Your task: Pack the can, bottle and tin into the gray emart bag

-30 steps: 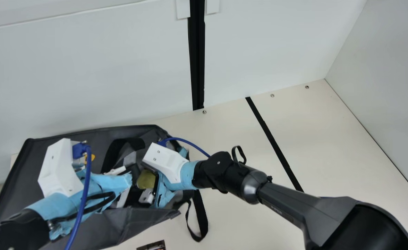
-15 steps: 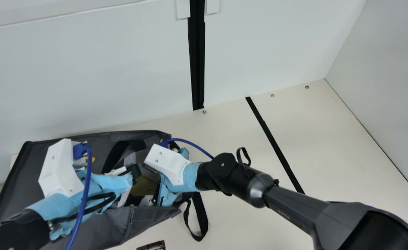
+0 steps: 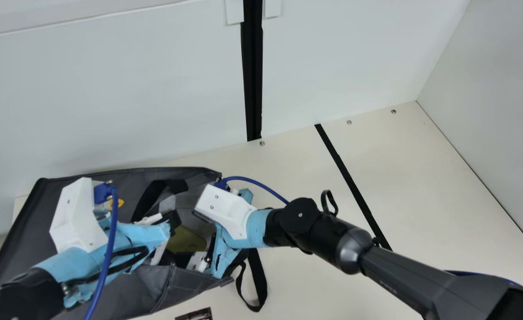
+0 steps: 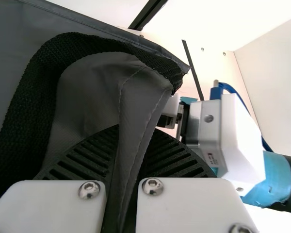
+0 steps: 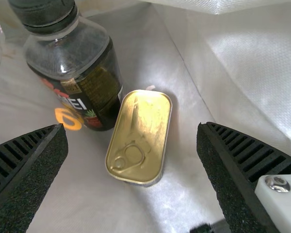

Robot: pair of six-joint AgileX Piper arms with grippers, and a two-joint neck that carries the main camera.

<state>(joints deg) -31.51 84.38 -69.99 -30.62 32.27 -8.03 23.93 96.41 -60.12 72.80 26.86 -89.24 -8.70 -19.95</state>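
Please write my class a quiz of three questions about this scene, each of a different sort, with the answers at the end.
1. Multiple choice: what is the left gripper shut on?
a) a cable
b) the bag
c) the wall

2. True or false: the right gripper is open and does not hold the tin.

3. Fill in the blank: inside the bag, the tin lies right beside the ____.

Key: 1. b; 2. true; 3. bottle
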